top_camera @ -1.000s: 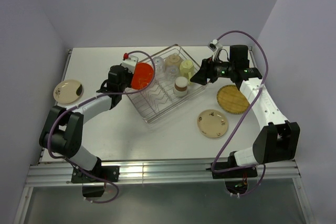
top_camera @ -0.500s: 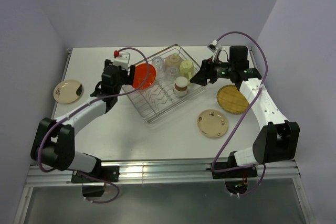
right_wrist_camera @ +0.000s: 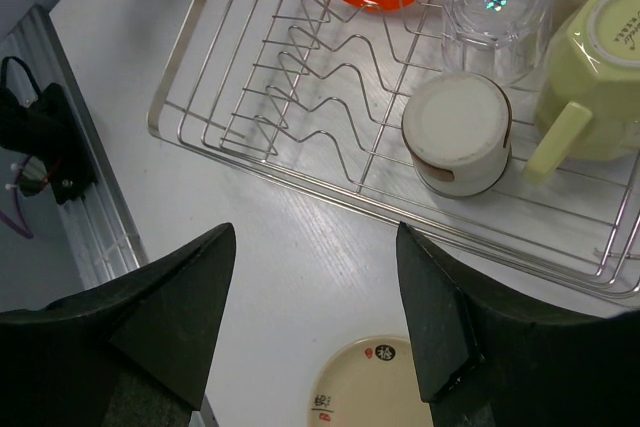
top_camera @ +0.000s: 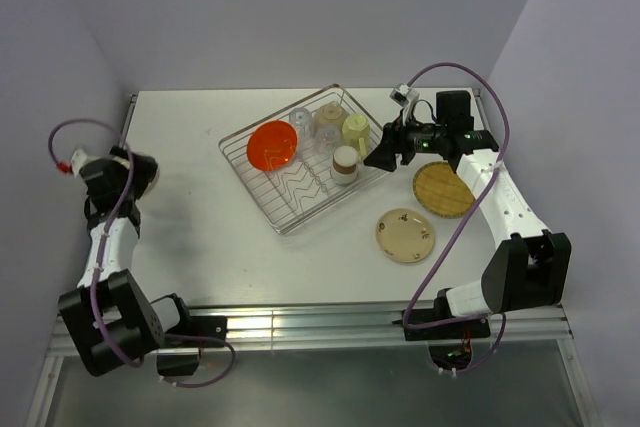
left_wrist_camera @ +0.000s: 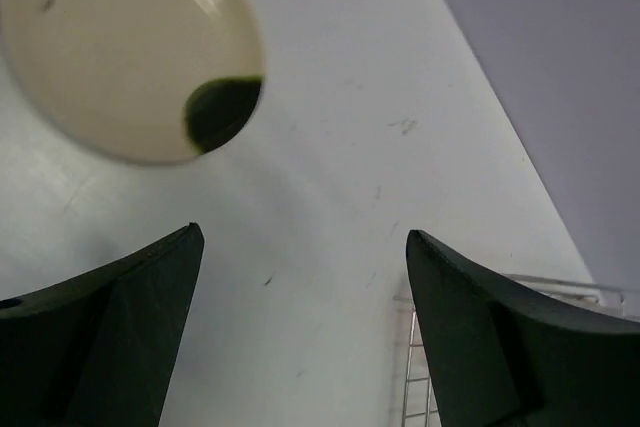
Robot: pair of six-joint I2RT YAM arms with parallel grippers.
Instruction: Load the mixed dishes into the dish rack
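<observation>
Left wrist view: the left hand (left_wrist_camera: pixel 303 237) hung wide open and empty above the surface (left_wrist_camera: pixel 330 137), with a cream speckled plate (left_wrist_camera: pixel 125 52) just ahead. It had swung clear of the dish rack (top_camera: pixel 300 192), leaving the orange plate (top_camera: pixel 272 145) standing inside. The right hand (top_camera: pixel 380 154) hovered wide, holding nothing, at the rack's right side. Judgement: one plate loaded, the cream plate next.
</observation>
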